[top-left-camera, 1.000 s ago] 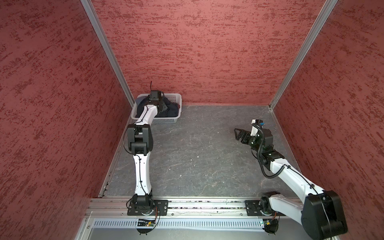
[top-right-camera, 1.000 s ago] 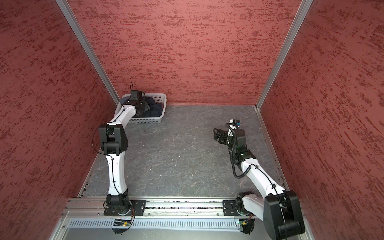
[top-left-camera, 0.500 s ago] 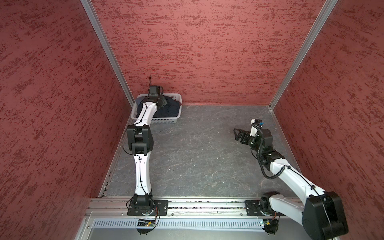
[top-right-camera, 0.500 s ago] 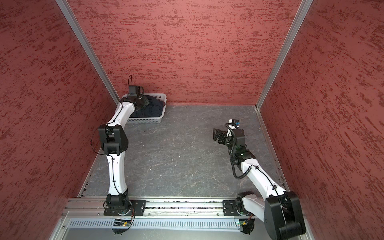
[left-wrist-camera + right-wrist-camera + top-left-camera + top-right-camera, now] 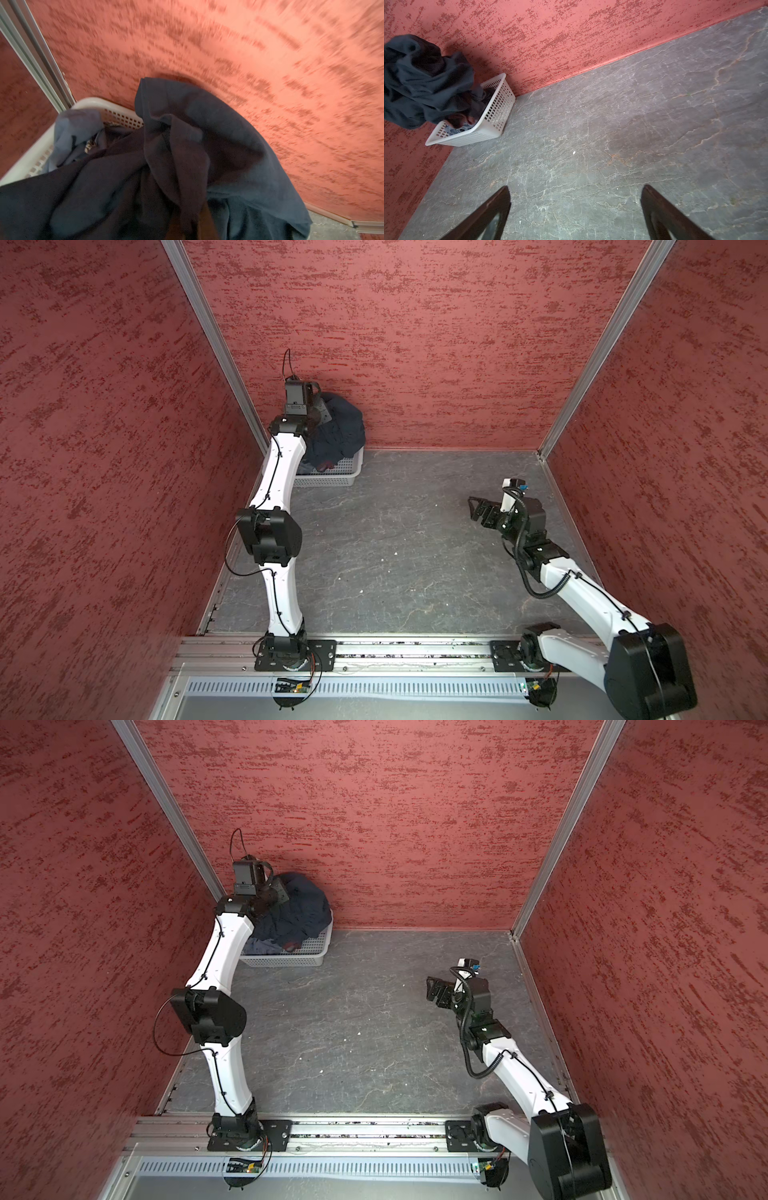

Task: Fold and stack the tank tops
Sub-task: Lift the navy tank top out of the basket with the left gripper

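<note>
Top views both put the white basket (image 5: 332, 480) in the far left corner, close against the walls. The grey table (image 5: 395, 551) lies open from there to my right gripper (image 5: 478, 510), which hangs at the right with its jaws spread wide. My left gripper (image 5: 321, 414) pinches the navy tank top (image 5: 343, 427), bunched above the basket with its lower end trailing inside. The blurred left wrist view adds the grey-blue tank top (image 5: 72, 128) heaped in the basket's corner, and shows the gripper's fingertips pinching the navy cloth.
</note>
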Available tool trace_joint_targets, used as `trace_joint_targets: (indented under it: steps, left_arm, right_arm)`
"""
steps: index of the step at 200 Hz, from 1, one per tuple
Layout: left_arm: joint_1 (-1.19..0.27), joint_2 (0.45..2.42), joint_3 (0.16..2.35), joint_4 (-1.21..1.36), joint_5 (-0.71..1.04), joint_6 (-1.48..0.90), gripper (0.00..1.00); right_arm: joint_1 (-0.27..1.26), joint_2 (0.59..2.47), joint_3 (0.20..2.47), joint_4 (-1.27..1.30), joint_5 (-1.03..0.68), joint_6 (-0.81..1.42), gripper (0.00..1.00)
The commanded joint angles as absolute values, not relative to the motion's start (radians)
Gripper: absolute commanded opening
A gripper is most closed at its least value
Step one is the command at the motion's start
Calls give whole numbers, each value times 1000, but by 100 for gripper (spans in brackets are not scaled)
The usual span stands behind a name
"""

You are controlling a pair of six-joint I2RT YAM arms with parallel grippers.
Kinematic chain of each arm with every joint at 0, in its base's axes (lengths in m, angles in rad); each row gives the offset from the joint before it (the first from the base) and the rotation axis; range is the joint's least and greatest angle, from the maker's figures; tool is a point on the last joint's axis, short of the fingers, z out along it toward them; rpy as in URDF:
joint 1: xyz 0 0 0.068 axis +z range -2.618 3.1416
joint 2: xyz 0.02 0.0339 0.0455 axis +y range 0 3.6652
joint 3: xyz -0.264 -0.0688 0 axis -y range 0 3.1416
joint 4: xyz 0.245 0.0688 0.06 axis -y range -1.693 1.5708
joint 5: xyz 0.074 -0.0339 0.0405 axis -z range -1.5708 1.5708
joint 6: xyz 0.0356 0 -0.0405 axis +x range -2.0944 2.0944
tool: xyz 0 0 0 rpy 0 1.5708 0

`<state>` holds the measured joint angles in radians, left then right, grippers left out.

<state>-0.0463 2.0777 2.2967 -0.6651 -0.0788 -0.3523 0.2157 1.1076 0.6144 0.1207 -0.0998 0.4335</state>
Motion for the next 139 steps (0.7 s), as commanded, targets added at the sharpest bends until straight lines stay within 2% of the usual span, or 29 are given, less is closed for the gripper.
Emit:
trace_joint_targets:
  steps: [1, 73, 139]
  left_arm:
    - [-58, 2040, 2310, -624, -85, -314, 0]
    - [-159, 1904, 2312, -624, -78, -260, 0]
    - [-490, 1827, 2274, -739, -140, -240, 0]
  right_arm:
    - [225, 1100, 635, 120, -69, 424, 99]
    - [225, 1096, 645, 115, -68, 417, 99]
    - [225, 1067, 666, 94, -61, 410, 99]
